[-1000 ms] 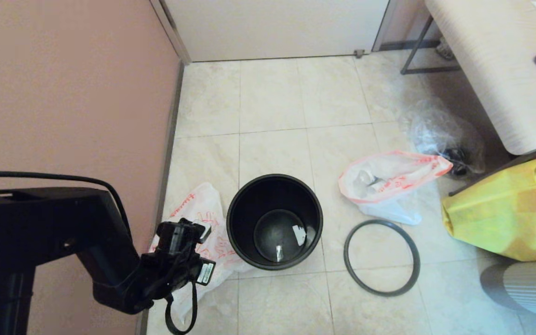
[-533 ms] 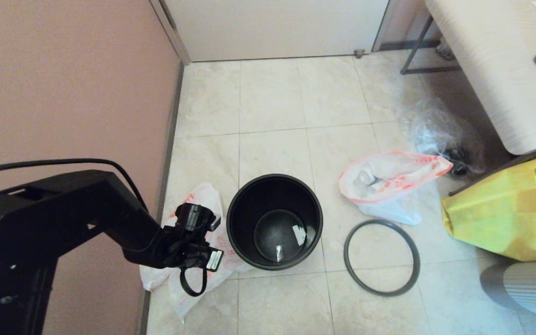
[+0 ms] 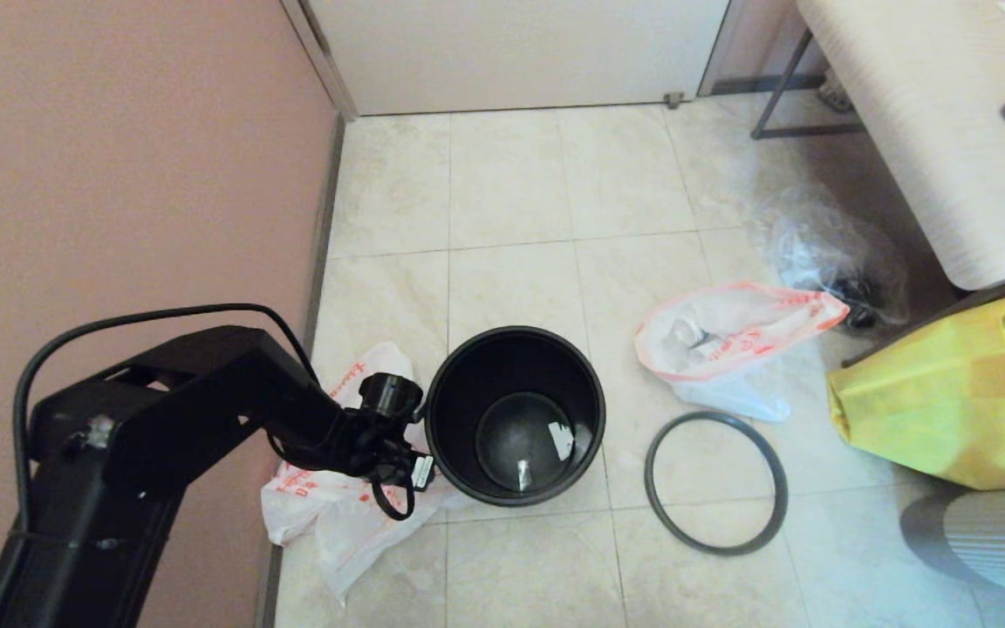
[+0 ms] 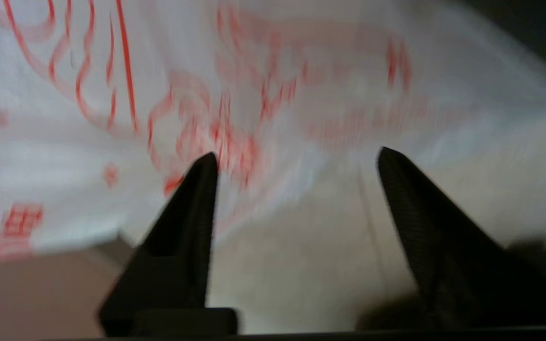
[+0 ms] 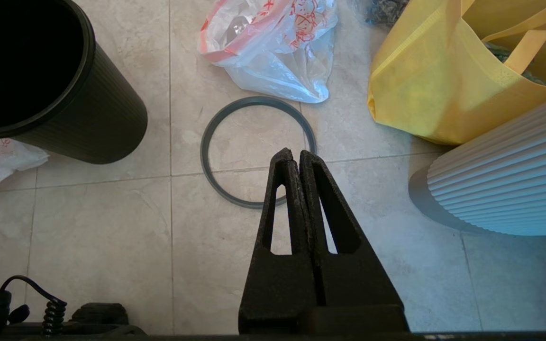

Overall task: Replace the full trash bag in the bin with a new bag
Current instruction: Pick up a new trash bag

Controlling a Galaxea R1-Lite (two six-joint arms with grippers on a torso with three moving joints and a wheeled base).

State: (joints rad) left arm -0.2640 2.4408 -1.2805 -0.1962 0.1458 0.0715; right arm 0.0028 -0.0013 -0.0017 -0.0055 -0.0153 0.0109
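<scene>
Left wrist view shows the left gripper [image 4: 296, 156] with jaws spread wide and empty, the thin limp white carrier bag printed with red-orange drawings [image 4: 112, 94] lying directly ahead of the tips on the tiled floor [image 4: 301, 265]. From the head view that new bag [image 3: 328, 515] sprawls between the wall and the small round black plastic bin [image 3: 516, 414], under the left arm; the right gripper [image 5: 299, 152] hangs well apart, jaws pressed together, holding nothing
</scene>
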